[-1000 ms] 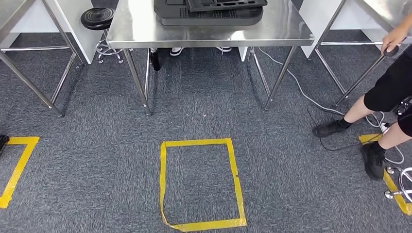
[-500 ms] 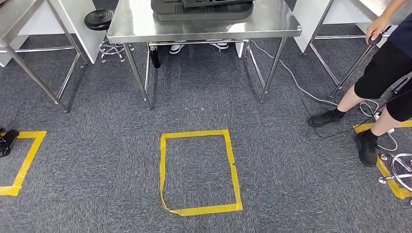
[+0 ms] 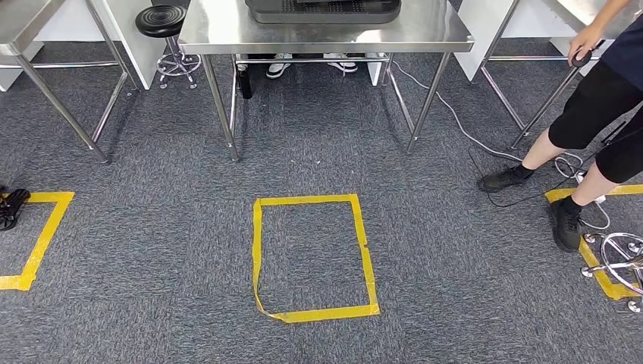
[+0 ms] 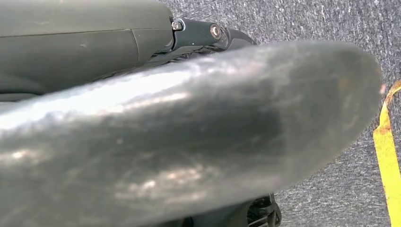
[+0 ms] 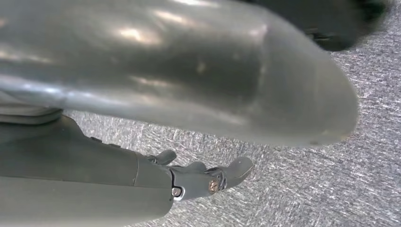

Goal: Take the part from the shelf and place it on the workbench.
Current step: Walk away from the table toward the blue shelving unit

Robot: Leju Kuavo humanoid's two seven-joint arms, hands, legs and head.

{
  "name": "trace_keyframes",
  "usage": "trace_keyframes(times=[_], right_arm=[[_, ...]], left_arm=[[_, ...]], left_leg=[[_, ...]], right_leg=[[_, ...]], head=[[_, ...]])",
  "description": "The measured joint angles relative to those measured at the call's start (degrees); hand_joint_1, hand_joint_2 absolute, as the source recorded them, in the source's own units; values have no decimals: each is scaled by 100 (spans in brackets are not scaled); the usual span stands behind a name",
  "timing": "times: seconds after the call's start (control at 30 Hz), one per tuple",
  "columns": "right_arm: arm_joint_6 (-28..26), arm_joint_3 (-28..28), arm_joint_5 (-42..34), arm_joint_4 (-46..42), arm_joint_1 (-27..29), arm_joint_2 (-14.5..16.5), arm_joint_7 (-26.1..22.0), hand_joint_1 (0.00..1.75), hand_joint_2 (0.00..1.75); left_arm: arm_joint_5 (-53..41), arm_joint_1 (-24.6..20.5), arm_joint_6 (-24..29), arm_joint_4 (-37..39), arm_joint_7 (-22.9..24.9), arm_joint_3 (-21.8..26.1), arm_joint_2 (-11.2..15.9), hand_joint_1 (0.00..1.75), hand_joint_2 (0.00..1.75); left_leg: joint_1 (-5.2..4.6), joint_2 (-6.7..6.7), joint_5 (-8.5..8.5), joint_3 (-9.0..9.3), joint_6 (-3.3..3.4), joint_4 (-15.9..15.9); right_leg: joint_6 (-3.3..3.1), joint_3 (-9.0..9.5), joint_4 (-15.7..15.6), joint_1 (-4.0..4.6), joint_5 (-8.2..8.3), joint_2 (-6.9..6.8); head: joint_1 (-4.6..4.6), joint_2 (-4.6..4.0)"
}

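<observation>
A steel workbench (image 3: 227, 30) stands at the far edge of the head view, with a black moulded part (image 3: 326, 9) lying on its top, cut off by the picture's edge. My left hand (image 4: 189, 142) hangs over grey carpet; its thick thumb is close to the camera and its dark fingers (image 4: 203, 33) lie straight, with nothing in them. My right hand (image 5: 189, 85) also hangs over the carpet. Its fingers (image 5: 208, 179) are held apart from the thumb, and nothing is between them.
A yellow tape square (image 3: 312, 258) marks the carpet before the workbench, with more tape outlines (image 3: 38, 239) at the left and right. A person (image 3: 591, 129) stands at the right by another steel table. Nearby are a grey cable (image 3: 470, 140), a chrome chair base (image 3: 618, 262) and a black stool (image 3: 161, 21).
The whole picture has shifted, so the camera moved: the workbench now sits higher in the picture and the tape square has slid up. The person has not shifted their feet.
</observation>
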Motion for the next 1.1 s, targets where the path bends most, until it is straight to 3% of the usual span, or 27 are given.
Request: trace_keyframes(times=[0.03,0.1,0.13,0.27,0.37,0.5,1.1], right_arm=[[-3,2,9,0,-9,-1,1,0,0],[-11,6,19,0,-23,2,4,0,0],[-16,8,24,0,-20,4,12,0,0],[-49,32,38,2,-14,7,50,0,0],[-52,47,40,3,-14,13,55,0,0],[-54,77,43,6,-16,18,58,0,0],[-69,100,17,9,-17,18,106,0,0]], left_arm=[[-2,-1,2,0,-1,0,0,0,0],[-8,-3,8,0,-1,1,0,0,0],[-12,-4,10,1,-1,2,0,0,0],[-17,5,48,1,1,12,2,0,0],[-17,4,56,1,1,38,1,0,0],[-17,6,57,1,2,69,0,0,0],[-49,5,63,1,4,123,2,0,0]], left_leg=[[-9,0,18,-5,-25,1],[-26,3,53,-4,-84,-10],[-34,5,58,-2,-104,-19],[-38,6,116,3,56,-97],[-19,5,185,14,-59,-154],[-13,3,234,7,-139,-193],[-42,3,233,-8,-169,-195]], right_leg=[[-9,212,-363,15,84,1],[-64,358,-658,51,146,5],[-83,351,-667,57,174,7],[-87,339,-710,49,247,12],[-126,320,-707,67,269,12],[-160,322,-701,71,291,12],[-166,260,-699,49,298,12]], head=[[-2,0],[-8,0],[-10,0],[-21,0],[-23,0],[-22,0],[-20,0]])
